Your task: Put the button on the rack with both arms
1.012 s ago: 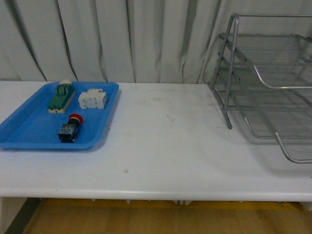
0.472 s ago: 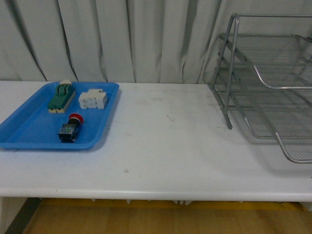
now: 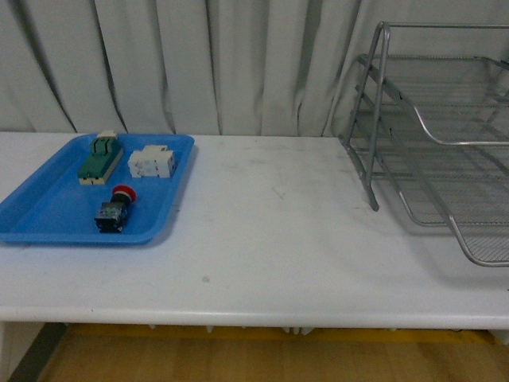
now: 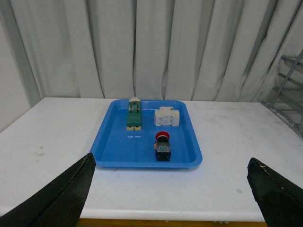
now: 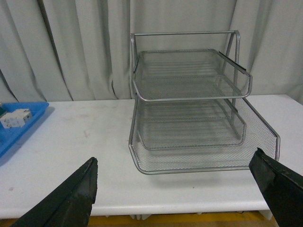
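Button (image 3: pixel 114 208) in blue tray (image 3: pixel 48 213); rack (image 3: pixel 445 159) well apart; left tool (image 4: pixel 170 161) and right tool (image 5: pixel 174 159) wide open

left pincer (image 4: pixel 170 161): jaws spread wide | right pincer (image 5: pixel 174 157): jaws spread wide | both pointing forward

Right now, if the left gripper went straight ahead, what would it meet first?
The left gripper would probably meet the curtain behind the table, passing over the blue tray and the button; depth is unclear.

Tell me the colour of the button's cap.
Red; the button shows best in the left wrist view.
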